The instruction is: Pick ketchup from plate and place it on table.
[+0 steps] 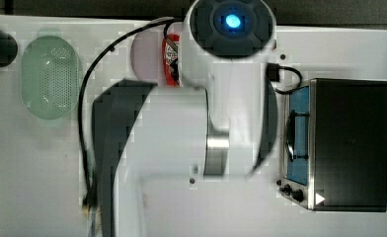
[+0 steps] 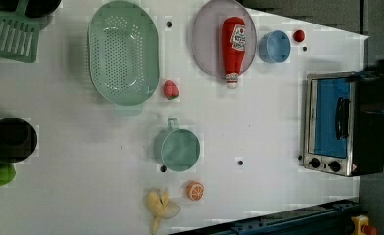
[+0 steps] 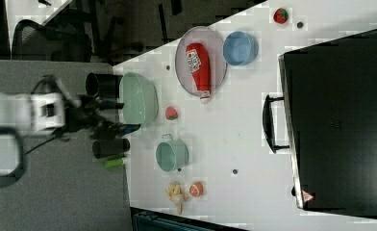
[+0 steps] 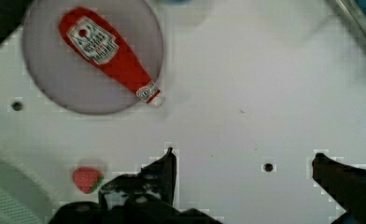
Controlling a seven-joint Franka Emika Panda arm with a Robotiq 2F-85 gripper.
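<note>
the white counter [image 2: 258, 127] carries the mauve-grey plate [image 2: 204, 44], where the red ketchup [image 2: 233, 46] lies flat, its pale cap just past the rim. in the wrist view the tool [image 4: 242, 161] hangs released, jaws spread wide above bare counter, well apart from the ketchup [image 4: 109, 51]. the bottle's long axis runs aslant to the line between the jaws, cap end nearer the tool, so a wrist turn is likely needed.
</note>
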